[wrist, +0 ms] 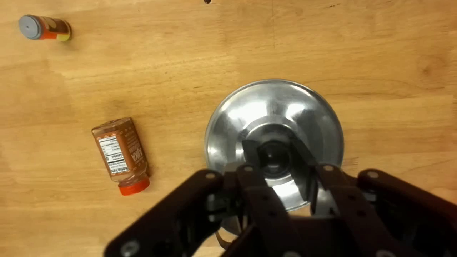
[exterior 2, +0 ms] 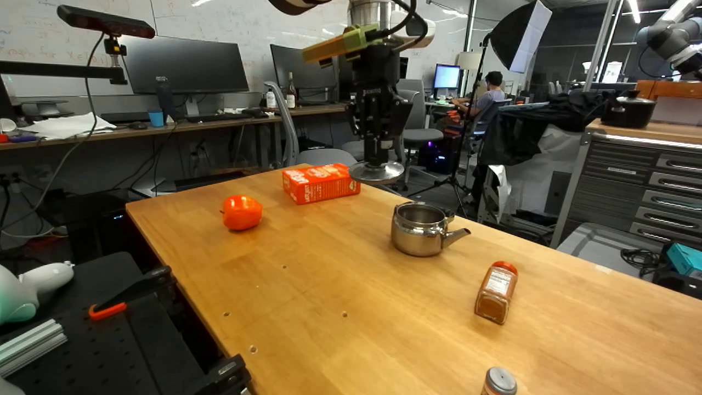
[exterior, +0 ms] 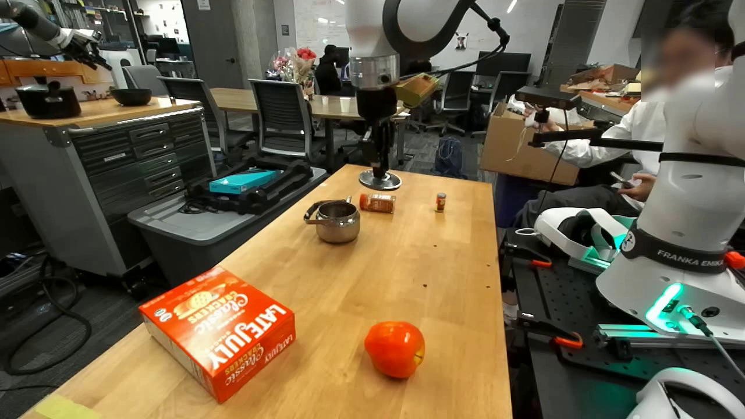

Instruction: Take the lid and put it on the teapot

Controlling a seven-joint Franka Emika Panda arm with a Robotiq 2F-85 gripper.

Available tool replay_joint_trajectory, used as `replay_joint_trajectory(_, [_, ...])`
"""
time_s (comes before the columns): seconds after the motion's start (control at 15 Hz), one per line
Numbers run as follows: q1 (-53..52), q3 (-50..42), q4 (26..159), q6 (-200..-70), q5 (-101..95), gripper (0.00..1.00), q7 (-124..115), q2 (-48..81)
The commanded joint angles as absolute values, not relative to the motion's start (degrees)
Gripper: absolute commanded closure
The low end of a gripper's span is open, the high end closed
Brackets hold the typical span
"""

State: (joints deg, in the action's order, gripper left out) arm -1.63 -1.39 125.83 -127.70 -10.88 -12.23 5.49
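Hand closed on the lid.
In an exterior view, it is held above the tabletop; in an exterior view, the teapot is seen lower, uncovered; in the wrist view, the knob is pinched between fingers.

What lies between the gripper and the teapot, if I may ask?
That is the lid, held by the gripper and not touching the teapot; both exterior views show this.

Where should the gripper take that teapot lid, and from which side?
By its dark central knob, from above, as the gripper has it now. The lid is a broad disc hanging roughly level, while the knob fits between the jaws, so this hold should help it settle flat on the teapot.
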Motion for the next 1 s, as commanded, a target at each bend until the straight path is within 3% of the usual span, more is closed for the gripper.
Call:
replay_joint_trajectory(0.0, [-1.2,-1.26,121.14,-124.39,-9.87,0.93,-12.32,6.5])
replay_joint_trajectory(0.93, [0.99,-2.95,106.85,-119.07,-9.14,0.93,-11.94,14.74])
